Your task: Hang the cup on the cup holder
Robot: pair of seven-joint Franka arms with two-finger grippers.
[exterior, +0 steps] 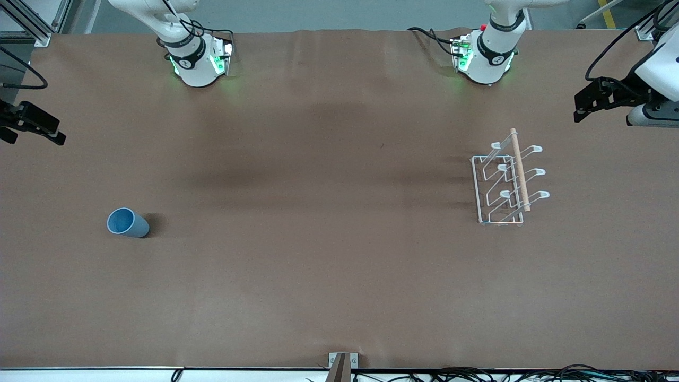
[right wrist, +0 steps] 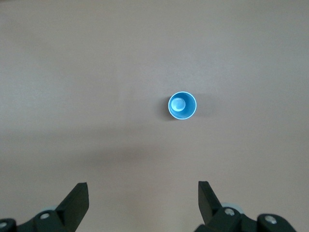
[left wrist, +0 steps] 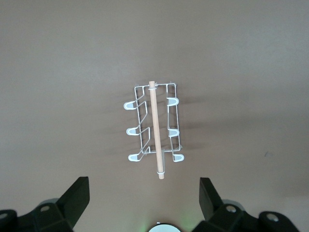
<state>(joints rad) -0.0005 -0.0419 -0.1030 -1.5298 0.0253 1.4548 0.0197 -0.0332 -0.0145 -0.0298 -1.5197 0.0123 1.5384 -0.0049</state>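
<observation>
a brown bench seen from above. the cup (exterior: pixel 128 223), a small light-blue tumbler, stands upright with its mouth up toward the right arm's end of the bench. the cup holder (exterior: pixel 505 183), a white wire rack with a wooden rod on top, stands well apart from it toward the left arm's end. the right gripper (exterior: pixel 33 125) hangs high above its end of the bench, jaws apart and empty. the left gripper (exterior: pixel 597 99) hangs high near the rack, jaws apart, waiting. likely risks: the smooth tapered cup could slip or tip if pinched off centre, and a badly angled mouth could miss the looped prongs or shove the light rack.
</observation>
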